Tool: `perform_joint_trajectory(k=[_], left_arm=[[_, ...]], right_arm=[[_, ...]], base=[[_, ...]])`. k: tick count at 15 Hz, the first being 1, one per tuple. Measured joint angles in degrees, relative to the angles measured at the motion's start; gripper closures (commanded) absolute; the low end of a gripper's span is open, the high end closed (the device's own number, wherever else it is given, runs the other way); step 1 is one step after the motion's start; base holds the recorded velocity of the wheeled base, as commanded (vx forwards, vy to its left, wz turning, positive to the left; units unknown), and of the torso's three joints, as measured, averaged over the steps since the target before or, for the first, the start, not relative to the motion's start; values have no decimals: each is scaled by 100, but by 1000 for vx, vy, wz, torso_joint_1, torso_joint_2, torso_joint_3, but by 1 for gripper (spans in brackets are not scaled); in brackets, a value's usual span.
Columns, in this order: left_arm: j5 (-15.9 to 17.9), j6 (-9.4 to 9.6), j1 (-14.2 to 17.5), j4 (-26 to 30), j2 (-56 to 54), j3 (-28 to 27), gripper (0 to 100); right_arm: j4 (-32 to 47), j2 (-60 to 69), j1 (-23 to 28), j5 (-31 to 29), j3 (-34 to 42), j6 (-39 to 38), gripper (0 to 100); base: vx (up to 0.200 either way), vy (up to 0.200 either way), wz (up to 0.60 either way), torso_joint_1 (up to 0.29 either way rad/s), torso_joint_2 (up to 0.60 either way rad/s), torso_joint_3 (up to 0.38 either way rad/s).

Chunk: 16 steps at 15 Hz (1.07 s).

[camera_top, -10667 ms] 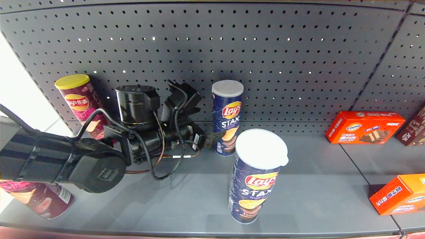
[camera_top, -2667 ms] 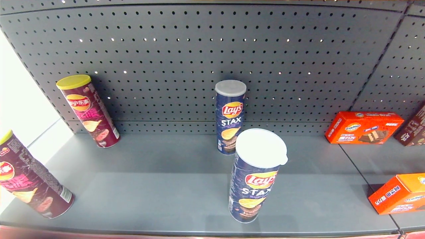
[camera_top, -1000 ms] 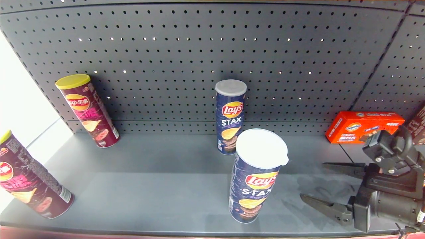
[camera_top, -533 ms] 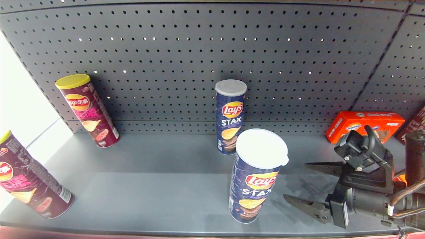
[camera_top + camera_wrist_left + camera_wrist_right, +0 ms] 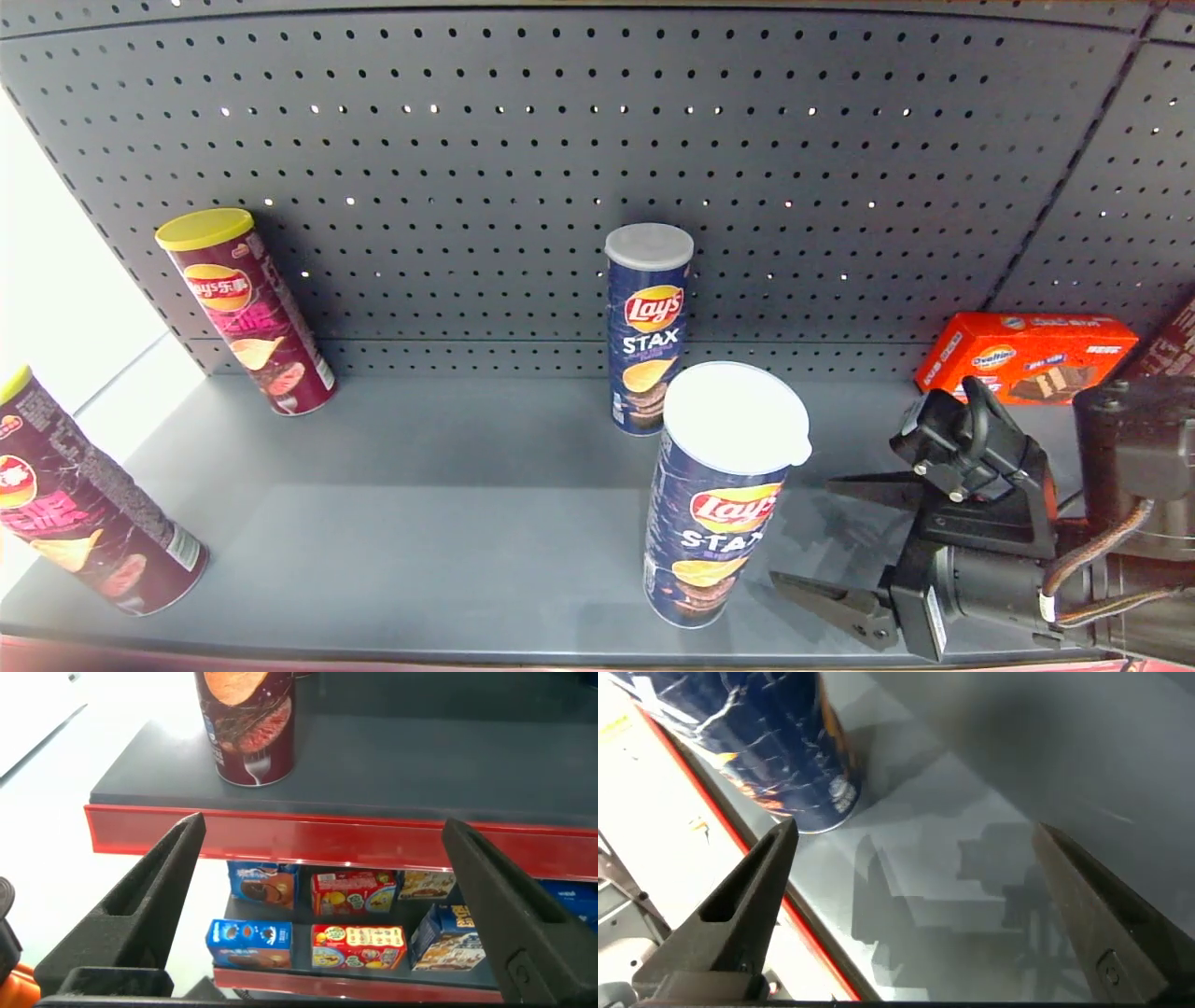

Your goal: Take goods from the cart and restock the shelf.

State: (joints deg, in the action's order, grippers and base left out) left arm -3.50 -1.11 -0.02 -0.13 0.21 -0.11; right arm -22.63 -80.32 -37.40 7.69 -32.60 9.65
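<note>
Grey shelf [image 5: 448,523], pegboard back. Front blue can [image 5: 714,504] upright near the shelf's front edge. Right gripper [image 5: 803,532] spread wide just right of it; can beyond fingers [image 5: 826,602], not between. Left gripper [image 5: 322,831] spread wide before the shelf lip.

The head camera looked forward and down from close on the shelf [image 5: 420,523], with the pegboard [image 5: 467,140] at 12 o'clock. The left wrist camera sat outside the red front edge [image 5: 318,831], facing inward. It shared the maroon can [image 5: 250,728], at the head view's 8 o'clock. The right wrist camera hung low over the deck, sharing the front blue can [image 5: 766,756], at 6 o'clock.
</note>
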Motion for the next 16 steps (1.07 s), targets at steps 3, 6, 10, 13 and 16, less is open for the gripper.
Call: perform_joint_trajectory(k=[3, 6, 10, 13, 16], left_arm=[[0, 2, 0, 0, 1, 0, 0], [2, 0, 2, 0, 1, 0, 0], [0, -1, 2, 0, 1, 0, 0], [2, 0, 2, 0, 4, 0, 0], [5, 7, 0, 4, 4, -2, 0]], right_arm=[[-72, -134, -69, 0, -54, 0, 0], [-90, -286, -138, 0, -172, 0, 0], [-165, -443, -262, -1, -224, 0, 0], [-173, -451, -271, -45, -172, -9, 0], [-165, -350, -144, -67, -78, -20, 0]], base=[[0, 0, 0, 0, 0, 0], [0, 0, 0, 0, 0, 0], [0, 0, 0, 0, 0, 0], [0, 0, 0, 0, 0, 0], [0, 0, 0, 0, 0, 0]])
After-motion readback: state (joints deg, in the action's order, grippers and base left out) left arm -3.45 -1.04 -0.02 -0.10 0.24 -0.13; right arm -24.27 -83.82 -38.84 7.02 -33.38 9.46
